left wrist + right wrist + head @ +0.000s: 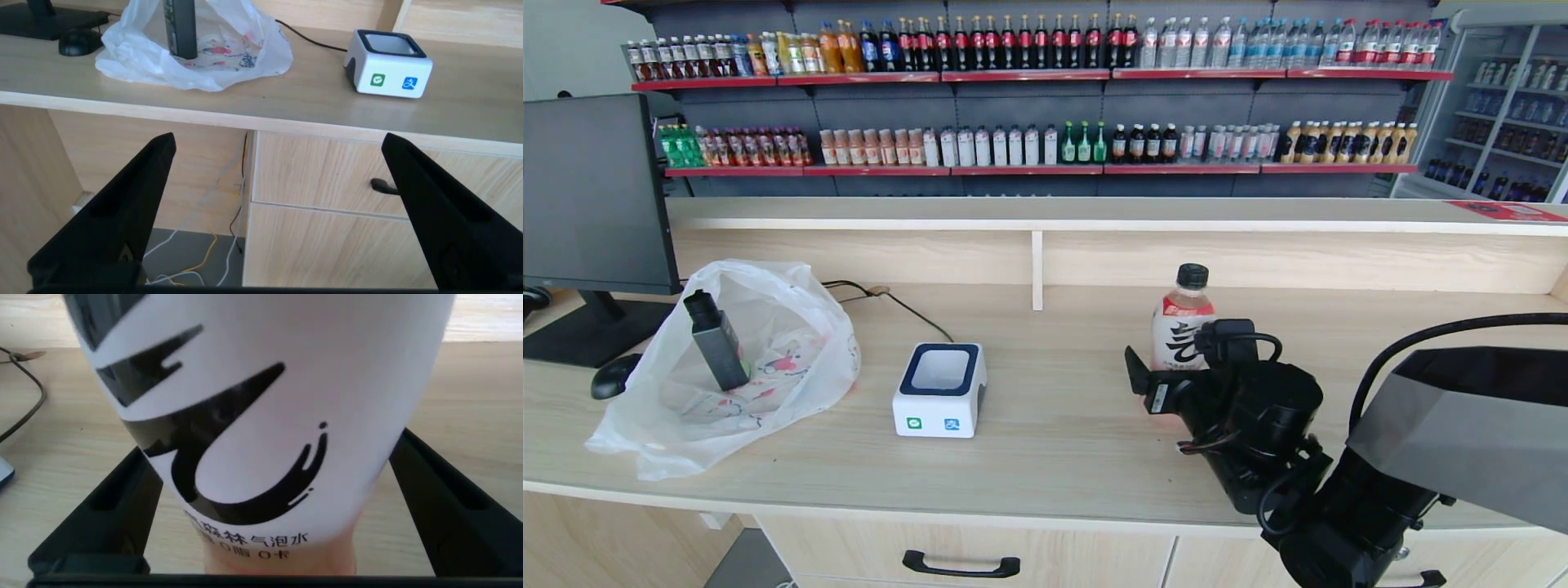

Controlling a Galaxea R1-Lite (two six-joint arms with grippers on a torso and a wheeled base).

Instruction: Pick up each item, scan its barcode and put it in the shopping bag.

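Bottle (1183, 327) sits between my right gripper's (270, 445) spread jaws, seemingly untouched; I'd centre it, then close gently.

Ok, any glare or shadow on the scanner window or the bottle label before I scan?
Head view: the scanner window shows a pale reflection, no hard glare. Left wrist view: the window is likewise softly lit. Right wrist view: the bottle label is evenly lit, with no glare or shadow across it.

Bright even light; soft shadows on the desk (1054, 425), sheen on the shopping bag (809, 343), shelves (1029, 76) bowed near head-view edges.
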